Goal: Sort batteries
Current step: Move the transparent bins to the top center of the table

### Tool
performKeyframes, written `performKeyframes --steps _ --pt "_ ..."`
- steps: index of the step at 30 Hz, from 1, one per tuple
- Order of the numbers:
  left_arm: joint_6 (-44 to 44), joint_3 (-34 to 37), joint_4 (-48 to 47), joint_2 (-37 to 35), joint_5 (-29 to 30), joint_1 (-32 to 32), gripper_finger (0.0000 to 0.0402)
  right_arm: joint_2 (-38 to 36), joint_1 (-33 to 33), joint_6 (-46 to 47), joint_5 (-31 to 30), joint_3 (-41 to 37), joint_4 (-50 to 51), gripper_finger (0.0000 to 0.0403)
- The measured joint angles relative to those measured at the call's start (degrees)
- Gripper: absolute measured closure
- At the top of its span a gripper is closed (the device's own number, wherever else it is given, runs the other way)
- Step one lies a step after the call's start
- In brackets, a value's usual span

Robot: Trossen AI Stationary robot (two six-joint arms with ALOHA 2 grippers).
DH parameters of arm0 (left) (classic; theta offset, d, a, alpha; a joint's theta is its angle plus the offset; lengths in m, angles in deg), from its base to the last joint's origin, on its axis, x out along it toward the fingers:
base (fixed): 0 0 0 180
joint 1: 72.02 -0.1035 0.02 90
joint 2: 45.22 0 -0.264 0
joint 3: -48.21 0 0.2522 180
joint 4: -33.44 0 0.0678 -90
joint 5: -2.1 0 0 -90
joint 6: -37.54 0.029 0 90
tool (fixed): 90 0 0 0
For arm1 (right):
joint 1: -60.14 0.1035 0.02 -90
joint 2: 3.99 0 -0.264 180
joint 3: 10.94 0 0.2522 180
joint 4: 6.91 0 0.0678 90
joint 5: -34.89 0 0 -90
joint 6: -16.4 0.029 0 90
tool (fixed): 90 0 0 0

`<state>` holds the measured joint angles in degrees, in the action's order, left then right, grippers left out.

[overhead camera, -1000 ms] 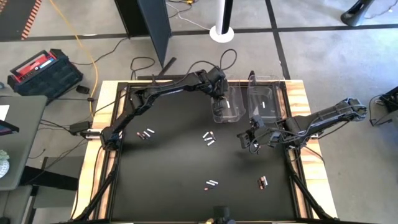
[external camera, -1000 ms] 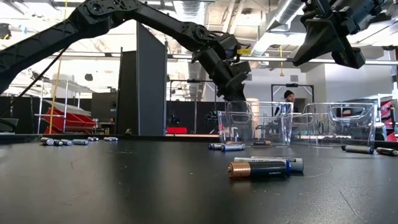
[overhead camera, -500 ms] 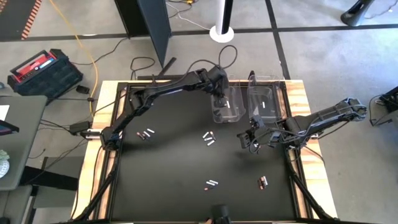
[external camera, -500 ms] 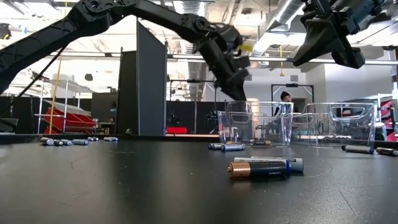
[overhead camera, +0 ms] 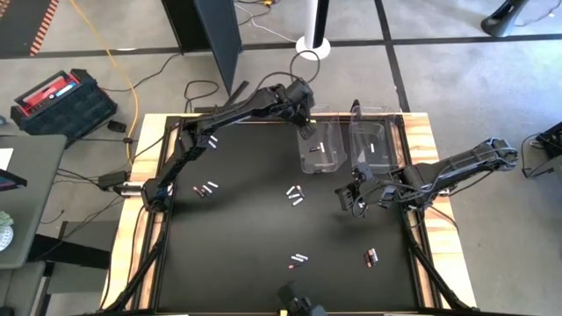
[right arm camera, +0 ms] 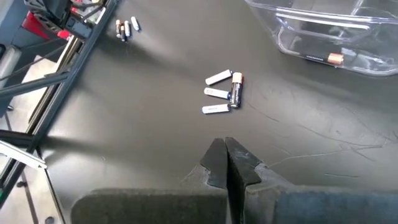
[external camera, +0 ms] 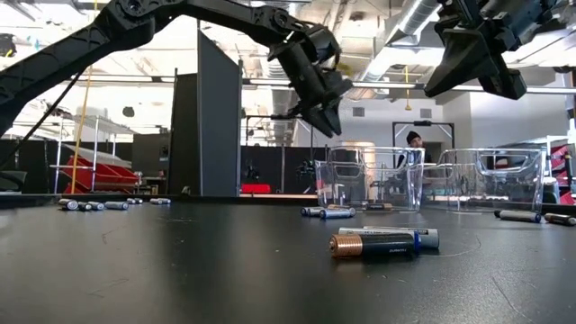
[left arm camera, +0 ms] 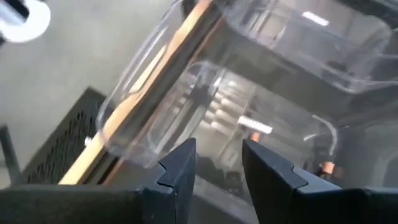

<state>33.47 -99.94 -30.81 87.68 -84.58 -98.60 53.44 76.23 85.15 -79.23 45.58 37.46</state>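
Observation:
My left gripper (left arm camera: 217, 163) hangs open and holds nothing, above the far left corner of the left clear bin (overhead camera: 320, 151). That bin holds several batteries, one white (left arm camera: 255, 125). My right gripper (right arm camera: 225, 163) is shut on nothing and hovers over the table right of centre (overhead camera: 345, 198). Loose batteries lie flat on the black table in small groups: at the left (overhead camera: 206, 189), in the middle (overhead camera: 295, 195) (right arm camera: 222, 93), and near the front (overhead camera: 299, 260) (overhead camera: 371, 256). The last pair shows close up in the low view (external camera: 382, 241).
A second clear bin (overhead camera: 374, 145) stands right of the first, with a white battery (right arm camera: 323, 58) in it. Both bins sit at the table's far edge. A wooden frame (overhead camera: 149, 167) borders the black mat. A person (external camera: 418, 139) stands in the room beyond.
My left gripper has risen from the left bin's rim and drawn back toward the table's far left, rolling its wrist on the way. My right gripper has stayed where it was, and no battery has moved on the table.

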Motion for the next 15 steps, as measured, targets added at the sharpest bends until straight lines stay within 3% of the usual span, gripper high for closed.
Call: performKeyframes --steps 7,15 --pt "-2.67 0.40 -1.01 -0.97 0.81 -1.79 0.0274 0.00 0.00 0.15 0.00 0.00 0.65 0.0394" --pt "-2.02 6.08 3.38 -5.39 2.60 -4.83 0.0274 0.00 -0.03 0.20 0.00 0.00 0.84 0.0394"
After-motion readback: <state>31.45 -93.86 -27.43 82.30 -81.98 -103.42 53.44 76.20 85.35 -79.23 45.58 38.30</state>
